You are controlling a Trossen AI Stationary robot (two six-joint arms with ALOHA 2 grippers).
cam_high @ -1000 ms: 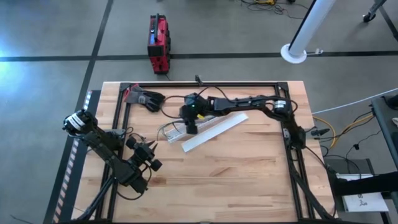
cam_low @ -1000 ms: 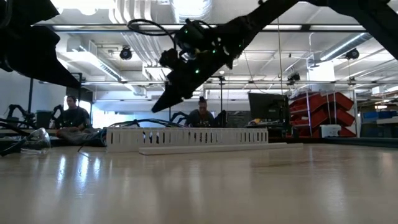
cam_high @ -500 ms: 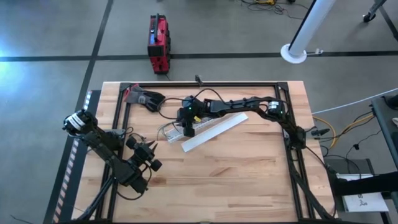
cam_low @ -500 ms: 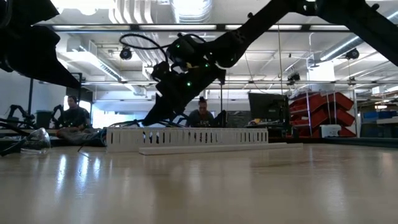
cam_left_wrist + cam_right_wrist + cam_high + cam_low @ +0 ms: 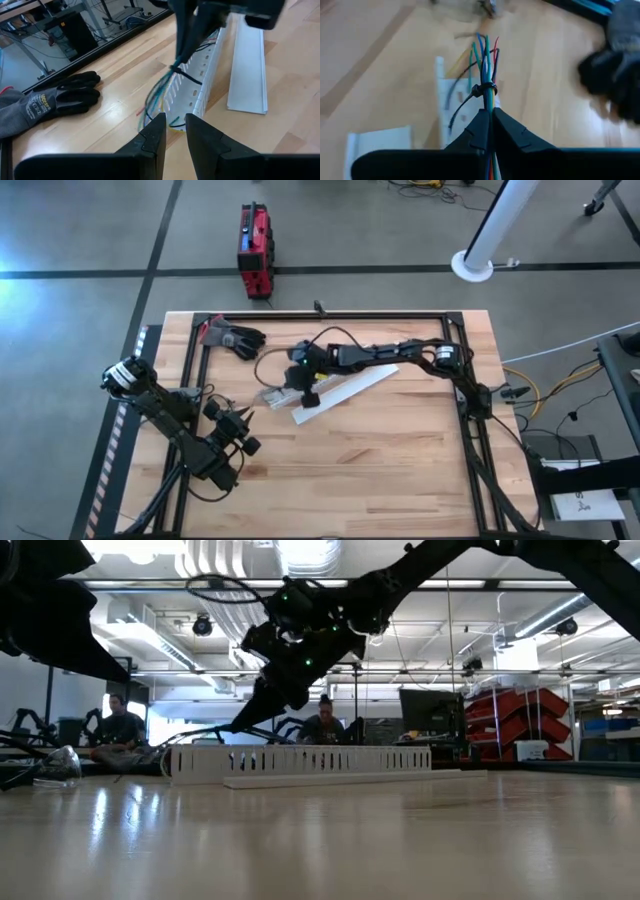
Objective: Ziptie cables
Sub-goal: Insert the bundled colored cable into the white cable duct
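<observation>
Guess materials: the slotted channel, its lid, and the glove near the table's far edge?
Slotted channel: looks like white matte plastic, with thin walls and moulded slots. Lid: likely the same plastic, a flat smooth strip. Glove: apparently grey knit fabric with darker, possibly rubber-coated fingers.

High view straight down over whole table [image 5: 400, 450]; low view level at tabletop, facing room; both wrist views close, sharing slotted channel [image 5: 200, 82] and cables [image 5: 486, 75].
</observation>
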